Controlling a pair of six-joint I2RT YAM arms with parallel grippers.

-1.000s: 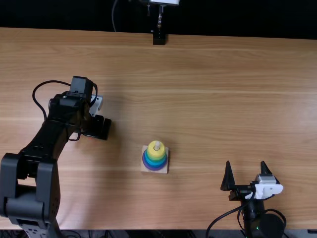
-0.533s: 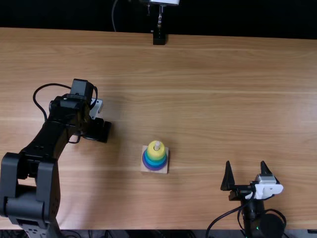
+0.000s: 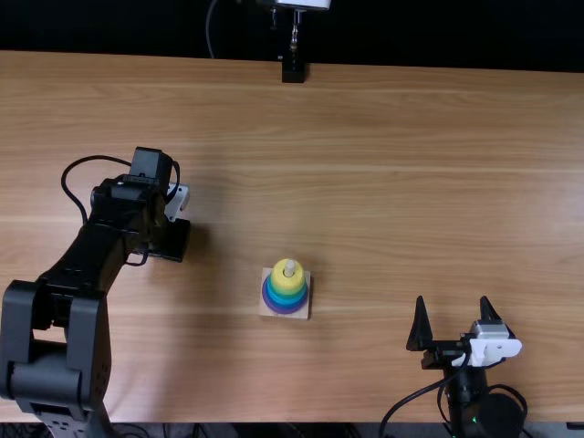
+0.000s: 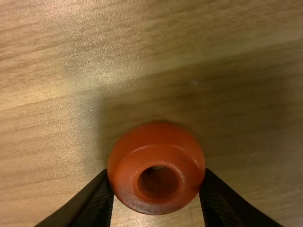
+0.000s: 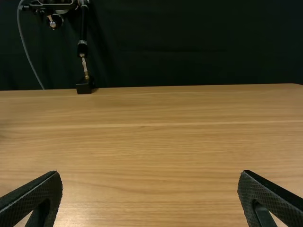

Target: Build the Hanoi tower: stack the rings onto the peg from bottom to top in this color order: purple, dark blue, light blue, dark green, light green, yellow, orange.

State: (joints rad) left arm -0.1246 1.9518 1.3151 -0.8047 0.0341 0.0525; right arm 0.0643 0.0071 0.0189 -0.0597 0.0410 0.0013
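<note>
In the top view my left gripper (image 3: 171, 240) is low over the table, left of the tower. The left wrist view has this left gripper (image 4: 157, 189) shut on the orange ring (image 4: 189, 156), a finger against either side, its hole facing the camera. The square wooden base (image 3: 265, 312) carries stacked rings, purple (image 3: 286, 310) lowest, blue and green bands above, yellow ring (image 3: 278, 276) topmost; the peg tip (image 3: 289, 267) pokes out. Toward the near right, my right gripper (image 3: 456, 315) is open and holds nothing; in the right wrist view this right gripper (image 5: 150, 189) has its fingers wide apart.
The wooden table (image 3: 411, 182) stretches between and beyond the arms. A black stand (image 3: 293, 71) is at the far edge, left of the middle in the right wrist view. A cable (image 3: 401, 401) loops beside the right arm near the front edge.
My left gripper has moved slightly toward the near edge, and its visible finger has drawn inward as it shut. The right arm and the tower have kept still.
</note>
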